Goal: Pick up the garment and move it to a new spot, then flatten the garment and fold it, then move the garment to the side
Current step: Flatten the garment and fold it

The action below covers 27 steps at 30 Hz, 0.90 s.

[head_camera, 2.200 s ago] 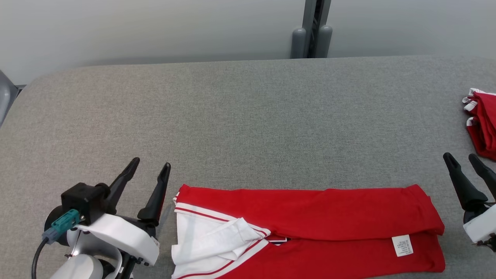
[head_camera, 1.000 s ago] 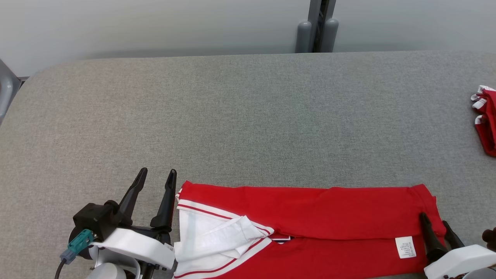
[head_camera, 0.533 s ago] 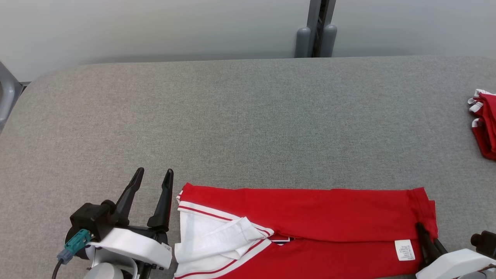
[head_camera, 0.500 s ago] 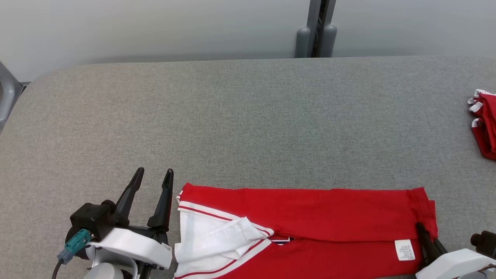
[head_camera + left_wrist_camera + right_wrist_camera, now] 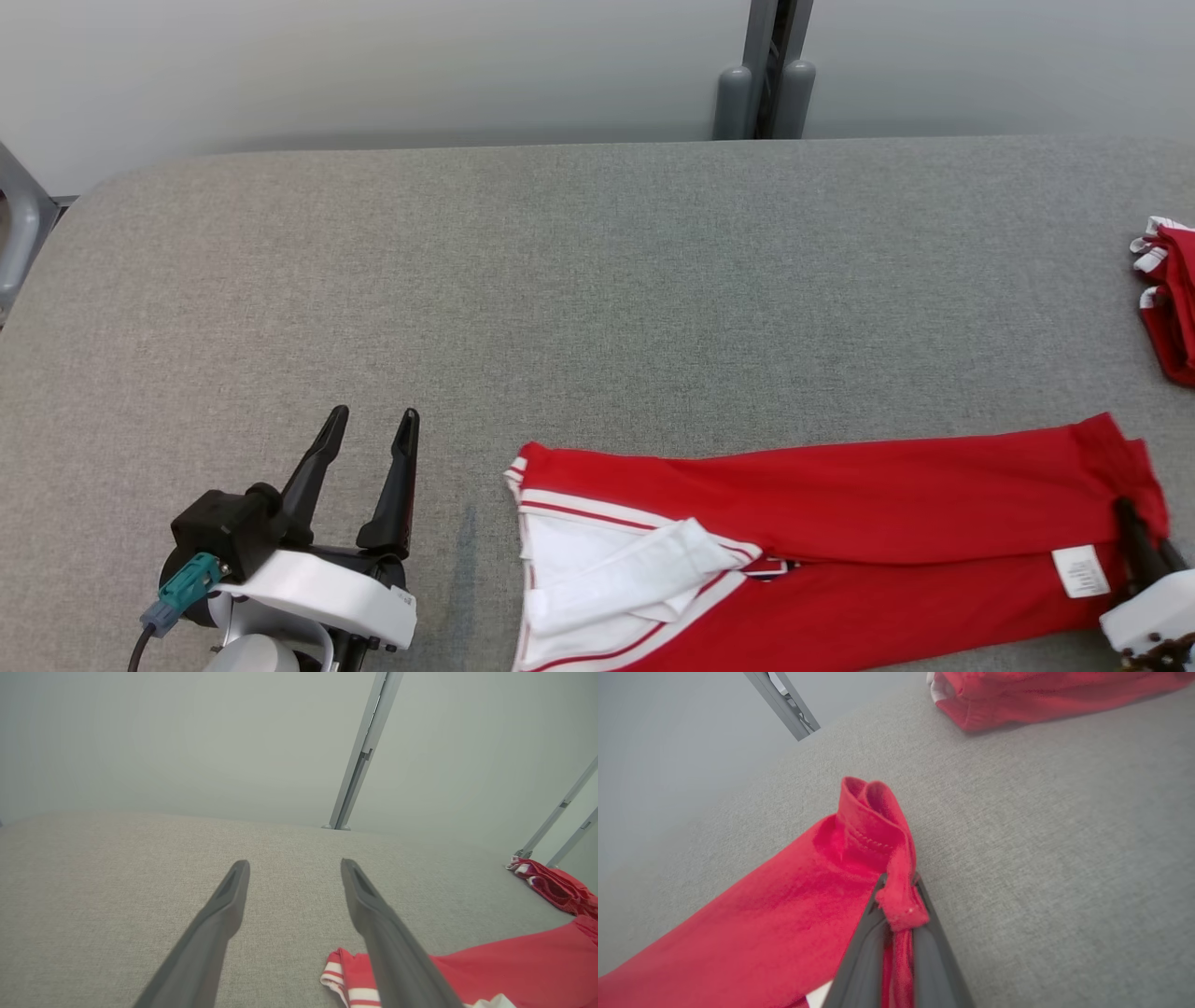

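Note:
The garment (image 5: 822, 523) is a red shirt with a white, red-striped collar end, folded into a long band along the table's near edge. My right gripper (image 5: 1131, 519) is shut on its right hem, and red cloth (image 5: 896, 905) bunches between the dark fingers (image 5: 864, 947) in the right wrist view. My left gripper (image 5: 372, 426) stands open to the left of the collar end, apart from it, with nothing between its fingers (image 5: 219, 914). The striped collar corner (image 5: 345, 980) lies beside the right finger in the left wrist view.
A second red and white garment (image 5: 1167, 308) lies bunched at the table's right edge, also seen as the red pile (image 5: 1041, 695) in the right wrist view. The grey fabric table (image 5: 579, 299) stretches far back to a pale wall with a grey post (image 5: 766, 75).
My right gripper came in from the right, shut on the garment's right hem and dragged the whole garment rightward. The collar end now lies well clear of the left gripper, which stayed put.

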Tool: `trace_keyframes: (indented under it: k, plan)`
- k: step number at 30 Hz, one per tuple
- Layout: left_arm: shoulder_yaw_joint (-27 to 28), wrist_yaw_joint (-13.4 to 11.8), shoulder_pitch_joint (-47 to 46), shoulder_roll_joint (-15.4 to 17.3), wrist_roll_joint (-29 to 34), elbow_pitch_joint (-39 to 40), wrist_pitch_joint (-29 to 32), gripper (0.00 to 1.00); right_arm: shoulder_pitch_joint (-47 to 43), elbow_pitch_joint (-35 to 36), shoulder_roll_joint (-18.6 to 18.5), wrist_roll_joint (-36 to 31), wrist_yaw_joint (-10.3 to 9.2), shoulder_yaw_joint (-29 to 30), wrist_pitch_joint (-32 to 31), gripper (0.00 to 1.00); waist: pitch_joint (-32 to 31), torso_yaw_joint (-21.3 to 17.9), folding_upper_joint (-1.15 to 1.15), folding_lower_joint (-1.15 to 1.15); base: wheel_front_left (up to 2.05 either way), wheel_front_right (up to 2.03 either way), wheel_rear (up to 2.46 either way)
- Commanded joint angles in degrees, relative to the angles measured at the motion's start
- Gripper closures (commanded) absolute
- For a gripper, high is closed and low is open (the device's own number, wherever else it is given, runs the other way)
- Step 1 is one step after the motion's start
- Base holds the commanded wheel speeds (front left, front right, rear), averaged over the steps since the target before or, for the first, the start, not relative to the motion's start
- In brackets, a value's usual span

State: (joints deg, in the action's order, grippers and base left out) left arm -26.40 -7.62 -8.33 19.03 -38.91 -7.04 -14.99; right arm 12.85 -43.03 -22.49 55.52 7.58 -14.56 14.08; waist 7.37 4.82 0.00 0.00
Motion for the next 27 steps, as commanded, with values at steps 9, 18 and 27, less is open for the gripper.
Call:
trace_keyframes:
  k: [9, 18, 27]
  plan:
    - [0.4, -0.1, 0.3, -0.3, -0.3, -0.3, -0.2, 0.00, 1.3, 0.9, -2.8, 0.1, -0.11, -0.8, 0.7, 1.00, -0.6, -0.1, 0.00, 0.00, 0.00, 0.00, 0.00]
    - [1.2, -0.4, 1.7, -0.4, -0.4, -0.3, -0.2, 0.00, -2.4, 13.8, -2.4, 1.1, -0.10, -4.5, -2.4, 1.00, -2.3, -1.2, 0.00, 0.00, 0.00, 0.00, 0.00]
    - [1.6, -0.6, 1.5, 0.1, -0.4, 0.4, -0.2, 0.00, -6.9, 30.1, 3.9, 4.8, -0.09, -4.0, -10.7, 1.00, -2.9, -2.3, 0.00, 0.00, 0.00, 0.00, 0.00]
